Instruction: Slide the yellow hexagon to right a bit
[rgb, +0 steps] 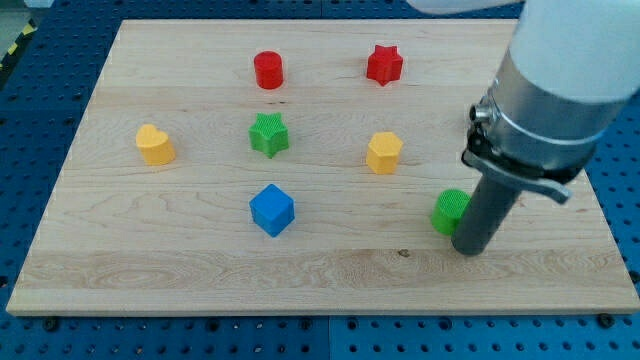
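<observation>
Pale wooden board (330, 270) on blue pegboard (40, 60). Yellow hexagon (384, 152) right of centre. My tip (469, 248) at lower right, touching green cylinder (450, 211). No jaws, just rod.

We see a pale wooden board (330, 275) with fine grain running across it, filling most of the view, and under it a blue perforated surface (40, 105) dotted with rows of small holes, showing along every edge; at the view's top left a yellow-and-black striped strip (14, 42) cuts the corner, and the light falls even and bright, with soft shadows
</observation>
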